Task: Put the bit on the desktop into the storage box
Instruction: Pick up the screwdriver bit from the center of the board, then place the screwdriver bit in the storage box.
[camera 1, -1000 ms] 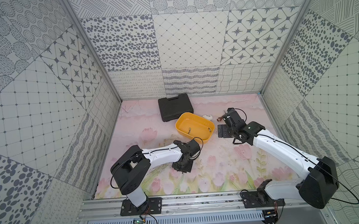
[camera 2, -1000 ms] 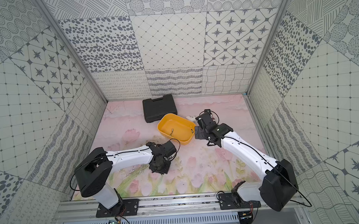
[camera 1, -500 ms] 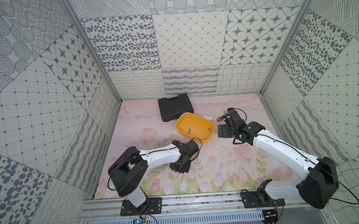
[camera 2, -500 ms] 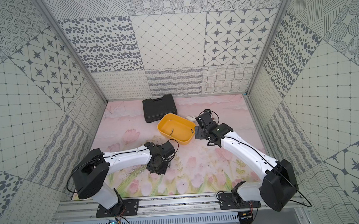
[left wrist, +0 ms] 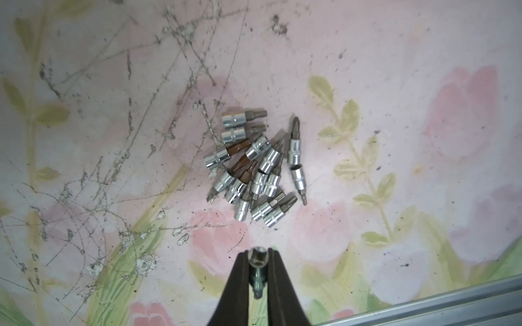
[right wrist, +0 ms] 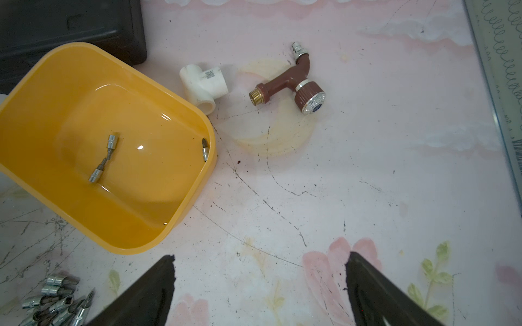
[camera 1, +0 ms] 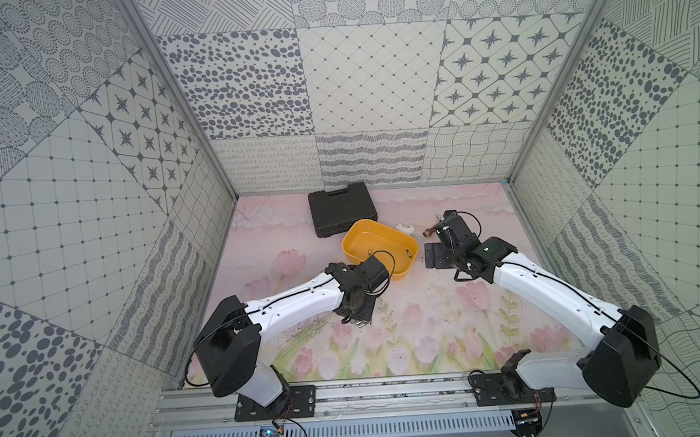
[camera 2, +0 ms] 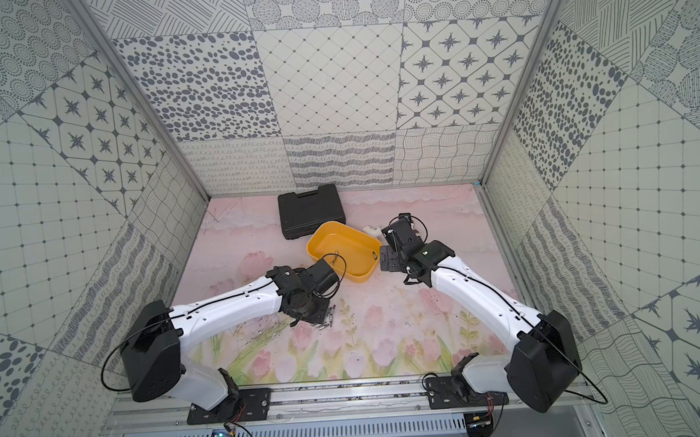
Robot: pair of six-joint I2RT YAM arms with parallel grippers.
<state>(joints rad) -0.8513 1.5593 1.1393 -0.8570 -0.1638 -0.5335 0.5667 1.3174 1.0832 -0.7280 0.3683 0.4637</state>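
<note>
The left claw (left wrist: pixel 258 254) is clamped on one bit (left wrist: pixel 257 280), its socket end showing between the tips and its shank running back between the jaws. Just beside the tips lies the heap of bits (left wrist: pixel 254 169) on the table (left wrist: pixel 395 84), loosely piled and touching one another. In a top view the storage box (camera 1: pixel 350 244) sits near, at about 1 o'clock from this claw, with three bits (right wrist: pixel 97 172) already lying in it. The right claw (right wrist: pixel 260 255) stands wide apart and empty at 3 o'clock of the box, close to its rim. A black tool case (camera 1: pixel 341 211) lies at 11 o'clock of the box.

The pick looks made, so the carry is the step in hand. The next move calls for a lift clear of the heap, a short swing towards 1 o'clock over the near rim, and a low release, since the smooth floor may let the bit roll.
</note>
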